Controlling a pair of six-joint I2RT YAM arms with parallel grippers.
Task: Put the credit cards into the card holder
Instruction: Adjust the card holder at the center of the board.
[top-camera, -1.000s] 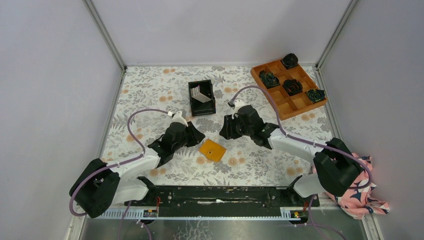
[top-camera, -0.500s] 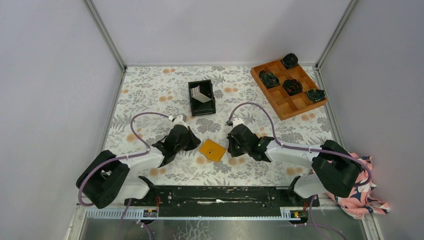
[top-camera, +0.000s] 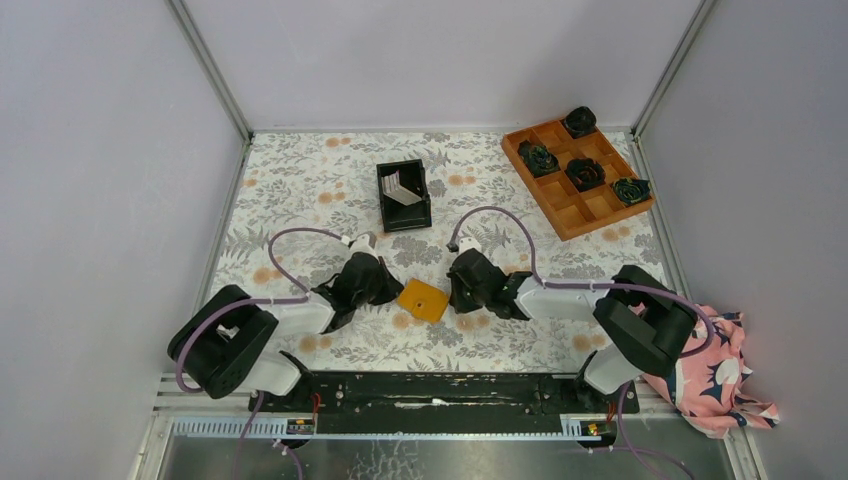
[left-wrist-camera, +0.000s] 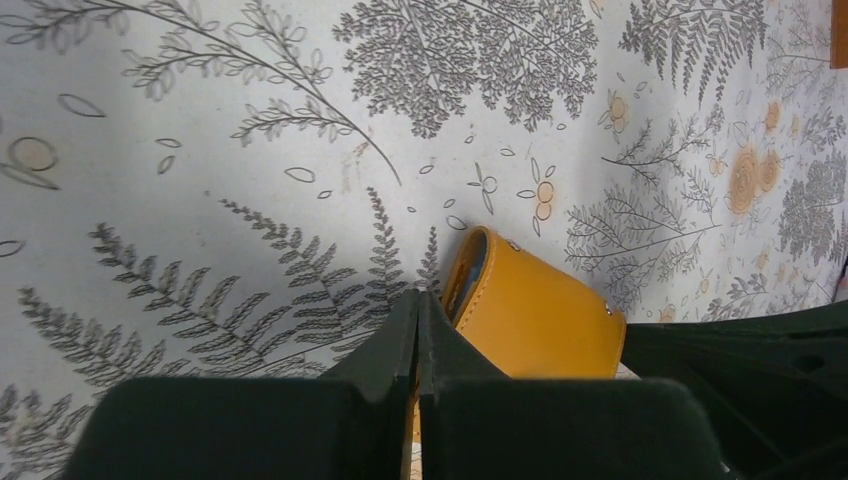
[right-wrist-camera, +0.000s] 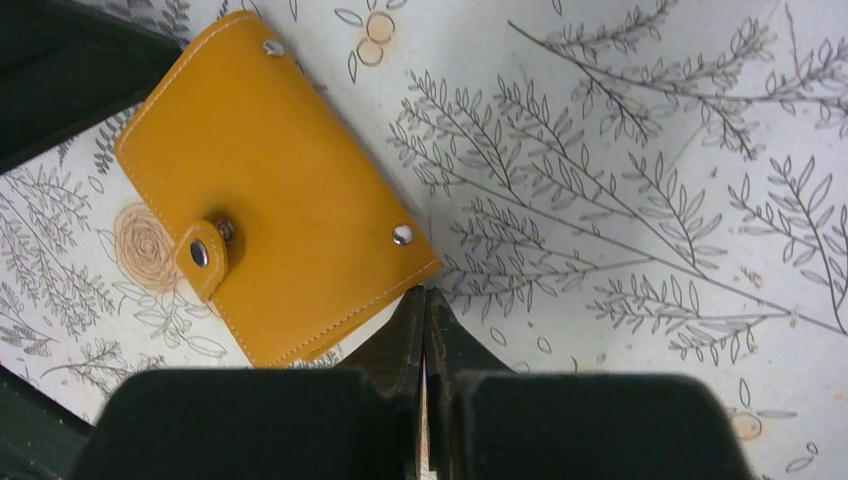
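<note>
Orange card holder (right-wrist-camera: 275, 195) between left gripper (left-wrist-camera: 418, 296) and right gripper (right-wrist-camera: 424, 295); both closed, seemingly edge-touching.

The holder (top-camera: 424, 300) is lying flat on the table (top-camera: 300, 190), near the middle of its front edge. The left gripper (top-camera: 392, 289) is sitting just left of it and the right gripper (top-camera: 455, 294) just right of it, each tip at an edge of the holder. Behind the holder, well apart, the bin (top-camera: 405, 222) is standing with the cards (top-camera: 402, 188) leaning inside it. The tray (top-camera: 590, 208) is sitting at the far right corner, with rosettes (top-camera: 585, 173) lying in four of its compartments. A cloth (top-camera: 725, 390) is lying beyond the table's near right corner.
</note>
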